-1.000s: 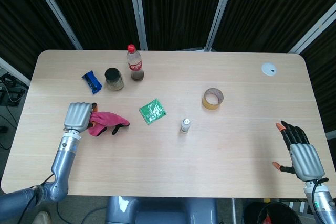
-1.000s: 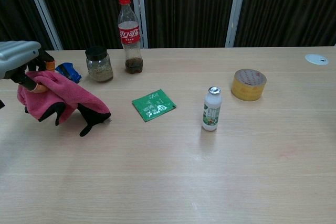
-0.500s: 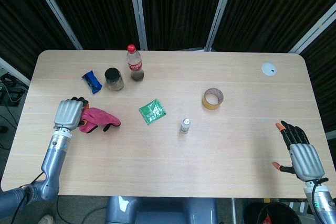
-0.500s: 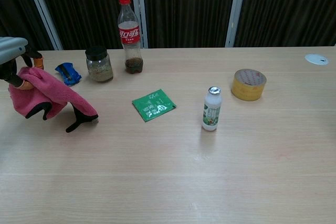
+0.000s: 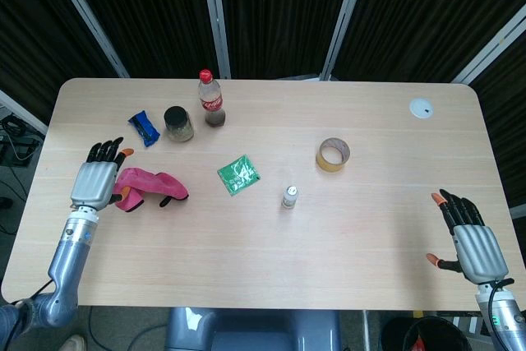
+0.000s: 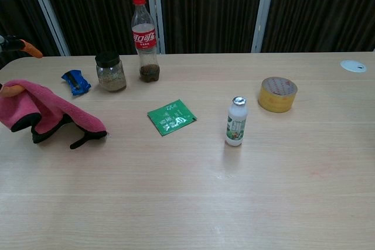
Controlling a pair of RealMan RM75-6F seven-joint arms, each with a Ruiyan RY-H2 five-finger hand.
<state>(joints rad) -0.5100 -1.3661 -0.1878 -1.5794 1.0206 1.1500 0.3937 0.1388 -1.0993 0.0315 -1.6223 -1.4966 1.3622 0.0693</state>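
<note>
1. The left hand (image 5: 97, 181) hovers at the table's left edge with its fingers spread wide; it grips nothing.
2. A pink glove (image 5: 146, 186) with black fingers still hangs partly in the air at that hand's thumb, on its right. In the head view the thumb touches the glove's near edge.
3. In the chest view two orange fingertips show at the left border, one above the glove (image 6: 44, 109) and one against it.
4. The right hand (image 5: 470, 240) sits at the table's right front corner, fingers apart and empty, well apart from every object.
5. Behind the glove stand a blue packet (image 5: 144, 127), a jar (image 5: 178, 123) and a cola bottle (image 5: 211, 99).
6. Mid-table lie a green sachet (image 5: 238, 174), a small white bottle (image 5: 289, 196) and a tape roll (image 5: 333, 154).
</note>
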